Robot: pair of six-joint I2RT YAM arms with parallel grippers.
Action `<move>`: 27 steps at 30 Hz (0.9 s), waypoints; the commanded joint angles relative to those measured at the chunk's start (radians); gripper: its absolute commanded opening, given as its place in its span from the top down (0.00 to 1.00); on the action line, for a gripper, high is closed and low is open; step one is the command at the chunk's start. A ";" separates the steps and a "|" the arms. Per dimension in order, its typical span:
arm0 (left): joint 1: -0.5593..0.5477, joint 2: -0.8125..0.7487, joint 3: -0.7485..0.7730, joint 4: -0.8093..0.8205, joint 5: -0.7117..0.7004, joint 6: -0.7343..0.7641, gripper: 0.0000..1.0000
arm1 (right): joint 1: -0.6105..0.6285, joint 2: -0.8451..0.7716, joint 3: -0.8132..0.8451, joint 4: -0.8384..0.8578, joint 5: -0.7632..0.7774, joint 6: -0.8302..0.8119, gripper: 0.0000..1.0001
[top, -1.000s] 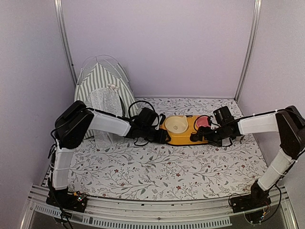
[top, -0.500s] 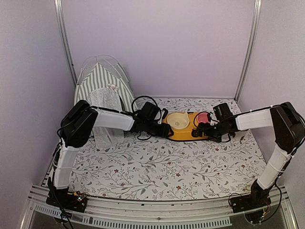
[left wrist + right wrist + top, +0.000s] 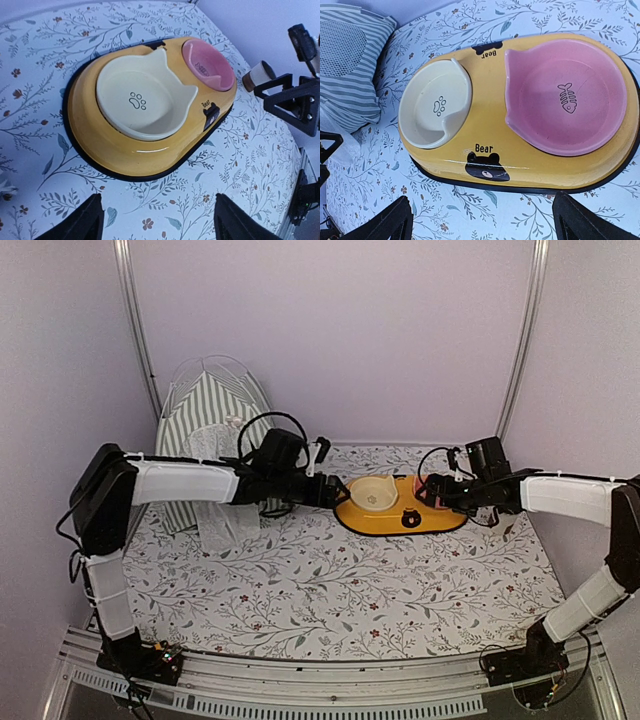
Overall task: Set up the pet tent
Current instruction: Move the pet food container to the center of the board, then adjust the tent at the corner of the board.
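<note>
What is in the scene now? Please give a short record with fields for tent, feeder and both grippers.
pet tent: upright, far left corner
feeder tray: yellow, right of the tent
bowls: cream bowl and pink bowl, both empty
left gripper: open, empty, near tray's left end
right gripper: open, empty, near tray's right end

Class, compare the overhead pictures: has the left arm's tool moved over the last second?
Yes. The left tool has drawn back leftward, toward the striped pet tent, away from the yellow feeder.
</note>
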 commanded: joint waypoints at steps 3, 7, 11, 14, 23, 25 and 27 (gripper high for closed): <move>0.047 -0.225 -0.174 0.045 -0.074 0.008 0.15 | -0.004 -0.136 -0.025 -0.017 0.065 -0.049 0.01; 0.061 -0.336 -0.276 0.062 -0.134 -0.009 0.05 | -0.005 -0.200 -0.042 0.029 0.112 -0.072 0.01; 0.068 -0.427 -0.369 0.072 -0.193 -0.030 0.00 | -0.006 -0.230 -0.062 0.079 0.143 -0.096 0.01; 0.078 -0.500 -0.453 0.070 -0.243 -0.065 0.01 | -0.005 -0.235 -0.062 0.102 0.155 -0.104 0.01; 0.168 -0.749 -0.722 0.020 -0.315 -0.209 0.01 | -0.005 -0.199 -0.055 0.124 0.115 -0.101 0.01; 0.211 -0.813 -0.761 -0.013 -0.321 -0.230 0.00 | -0.005 -0.196 -0.056 0.121 0.110 -0.103 0.01; 0.275 -0.856 -0.799 -0.025 -0.293 -0.243 0.01 | -0.005 -0.201 -0.062 0.121 0.106 -0.104 0.01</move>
